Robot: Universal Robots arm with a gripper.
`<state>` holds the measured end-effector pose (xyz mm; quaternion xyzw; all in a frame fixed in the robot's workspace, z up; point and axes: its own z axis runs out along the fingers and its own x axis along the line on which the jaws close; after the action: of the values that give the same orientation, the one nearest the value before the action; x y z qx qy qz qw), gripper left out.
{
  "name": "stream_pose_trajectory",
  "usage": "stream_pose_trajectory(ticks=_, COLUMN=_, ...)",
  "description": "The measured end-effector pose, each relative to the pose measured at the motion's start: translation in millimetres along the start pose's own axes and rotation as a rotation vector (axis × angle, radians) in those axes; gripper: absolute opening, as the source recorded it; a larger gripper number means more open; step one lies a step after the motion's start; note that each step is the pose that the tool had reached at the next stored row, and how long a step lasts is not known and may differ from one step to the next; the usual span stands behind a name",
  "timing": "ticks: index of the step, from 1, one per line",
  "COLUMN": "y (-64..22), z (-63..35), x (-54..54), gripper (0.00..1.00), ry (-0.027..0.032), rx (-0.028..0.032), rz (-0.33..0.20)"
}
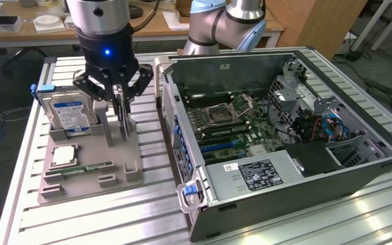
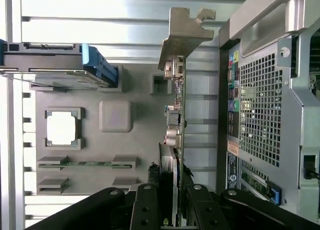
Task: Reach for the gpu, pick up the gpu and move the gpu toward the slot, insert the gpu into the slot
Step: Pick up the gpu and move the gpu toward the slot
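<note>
Gripper clamped on the upright gpu, held above grey holder. Best lifted straight, no twisting.

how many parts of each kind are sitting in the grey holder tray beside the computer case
hard drive: 1
processor chip: 1
memory stick: 1
total: 3
</note>
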<state>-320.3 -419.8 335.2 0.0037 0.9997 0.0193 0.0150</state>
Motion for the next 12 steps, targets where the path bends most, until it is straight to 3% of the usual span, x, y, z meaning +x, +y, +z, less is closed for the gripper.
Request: stream_pose_trajectory(ticks=12, y=1.2, z=-30.9, x=-0.9, gripper=0.27, ry=0.0, rx=0.0, rz=0.0)
